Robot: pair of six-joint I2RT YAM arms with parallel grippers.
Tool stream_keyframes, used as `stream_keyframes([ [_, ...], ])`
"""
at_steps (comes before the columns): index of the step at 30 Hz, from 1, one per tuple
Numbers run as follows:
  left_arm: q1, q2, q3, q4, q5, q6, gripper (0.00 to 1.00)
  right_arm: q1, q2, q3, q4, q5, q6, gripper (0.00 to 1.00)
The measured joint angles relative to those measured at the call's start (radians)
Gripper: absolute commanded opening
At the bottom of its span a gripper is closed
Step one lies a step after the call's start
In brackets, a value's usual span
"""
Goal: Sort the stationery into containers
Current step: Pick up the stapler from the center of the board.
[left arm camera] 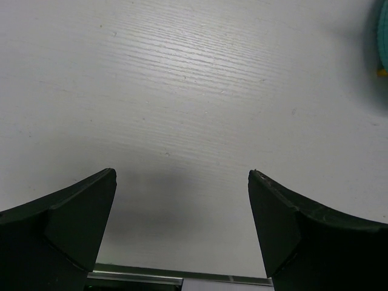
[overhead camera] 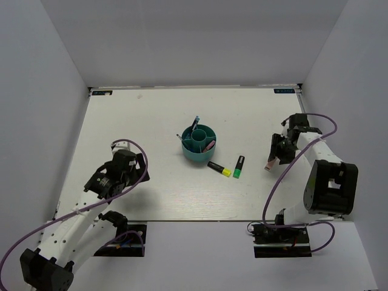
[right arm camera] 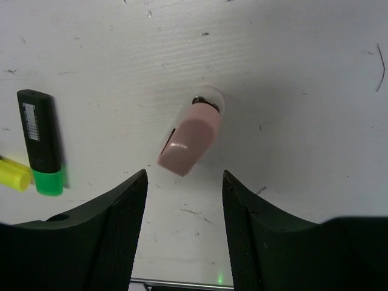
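Note:
The teal organizer (overhead camera: 199,144) stands mid-table with thin blue pens (overhead camera: 194,126) and a pink pen (overhead camera: 209,145) in it. A black marker with a yellow cap (overhead camera: 219,168) and a black marker with a green cap (overhead camera: 239,167) lie just right of it; both also show in the right wrist view (right arm camera: 13,174) (right arm camera: 39,142). A pink marker (right arm camera: 189,139) sits on the table just beyond my right gripper (right arm camera: 183,176), which is open and not touching it. In the top view the pink marker (overhead camera: 270,162) is right beside that gripper (overhead camera: 279,151). My left gripper (left arm camera: 182,176) is open and empty over bare table.
White walls enclose the table on three sides. The organizer's rim (left arm camera: 383,36) shows at the right edge of the left wrist view. My left arm (overhead camera: 106,180) hovers over the near left of the table. The table's near edge runs just behind both grippers.

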Motion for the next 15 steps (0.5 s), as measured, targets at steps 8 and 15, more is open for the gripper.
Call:
stream_keyframes([
  [8,0.023,-0.004,-0.004,0.004,0.064,0.002,1.0,0.035,0.117,0.017,0.019,0.05,0.042,0.51],
  [15,0.024,-0.006,-0.005,0.007,0.077,0.002,1.0,0.053,0.124,0.02,0.022,0.071,0.065,0.07],
])
